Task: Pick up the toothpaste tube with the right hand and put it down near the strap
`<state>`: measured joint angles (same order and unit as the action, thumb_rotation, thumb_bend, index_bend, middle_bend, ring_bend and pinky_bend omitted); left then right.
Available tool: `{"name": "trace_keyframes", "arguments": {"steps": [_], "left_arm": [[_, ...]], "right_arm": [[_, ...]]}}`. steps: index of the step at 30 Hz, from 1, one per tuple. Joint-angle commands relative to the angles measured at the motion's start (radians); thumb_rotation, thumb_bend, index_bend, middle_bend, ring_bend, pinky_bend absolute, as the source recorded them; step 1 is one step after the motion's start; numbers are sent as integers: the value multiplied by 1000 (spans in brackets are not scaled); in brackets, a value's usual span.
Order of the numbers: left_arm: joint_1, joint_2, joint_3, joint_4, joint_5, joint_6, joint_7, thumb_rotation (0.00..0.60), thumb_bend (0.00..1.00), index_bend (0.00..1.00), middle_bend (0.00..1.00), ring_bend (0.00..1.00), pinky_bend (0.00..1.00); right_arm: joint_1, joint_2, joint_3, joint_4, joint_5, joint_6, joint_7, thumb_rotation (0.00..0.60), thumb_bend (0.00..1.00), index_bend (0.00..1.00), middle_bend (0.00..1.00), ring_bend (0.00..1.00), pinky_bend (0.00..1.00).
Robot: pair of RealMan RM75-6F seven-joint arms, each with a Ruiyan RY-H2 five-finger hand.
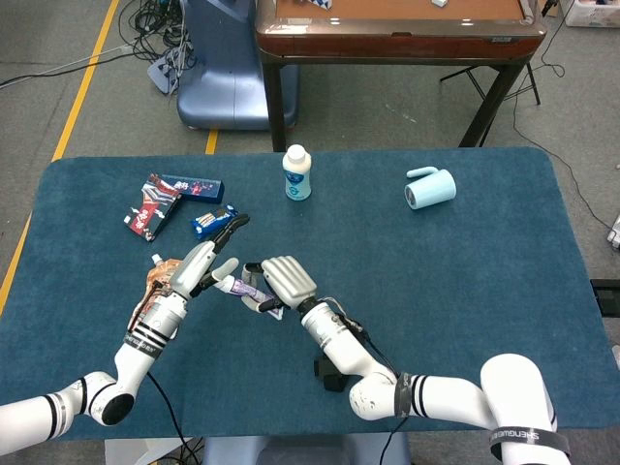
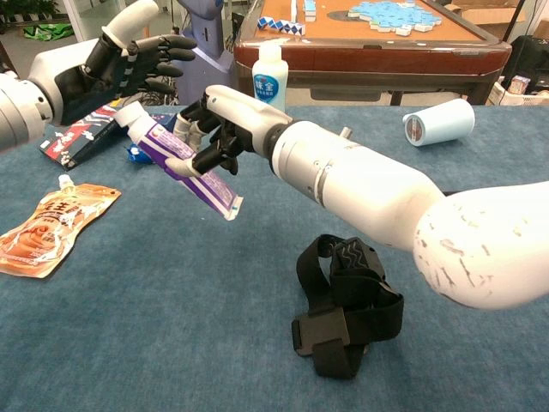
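My right hand (image 2: 225,127) (image 1: 279,282) grips the purple-and-white toothpaste tube (image 2: 178,160) (image 1: 244,287) in the air, cap end pointing left, flat end angled down. My left hand (image 2: 111,69) (image 1: 200,267) is open with fingers spread, right by the tube's cap. The black strap (image 2: 347,306) lies bunched on the blue table near the front; in the head view it (image 1: 329,375) is mostly hidden under my right forearm.
An orange pouch (image 2: 51,220) lies at the front left. Dark snack boxes (image 1: 172,200) and a blue packet (image 1: 207,222) sit at the back left. A white bottle (image 1: 297,172) stands at the back centre, and a pale blue cup (image 1: 430,188) lies on its side at the back right.
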<state>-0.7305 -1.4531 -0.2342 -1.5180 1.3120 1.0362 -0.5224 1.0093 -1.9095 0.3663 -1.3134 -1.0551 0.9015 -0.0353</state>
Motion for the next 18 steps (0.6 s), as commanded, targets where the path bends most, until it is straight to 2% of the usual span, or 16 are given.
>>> {"name": "trace_keyframes", "arguments": {"steps": [1,18], "left_arm": [[0,-16,0,15,7,4,2,0,28,0,0,0,46],[-7,-75,-4,67,36,5,-5,0,17,0,0,0,21]], "right_arm": [[3,-9,7,11,6,-5,2,600,768,941,822,745,651],[26,-51,43,49,40,-21,-15,600,774,948,826,757,651]]}}
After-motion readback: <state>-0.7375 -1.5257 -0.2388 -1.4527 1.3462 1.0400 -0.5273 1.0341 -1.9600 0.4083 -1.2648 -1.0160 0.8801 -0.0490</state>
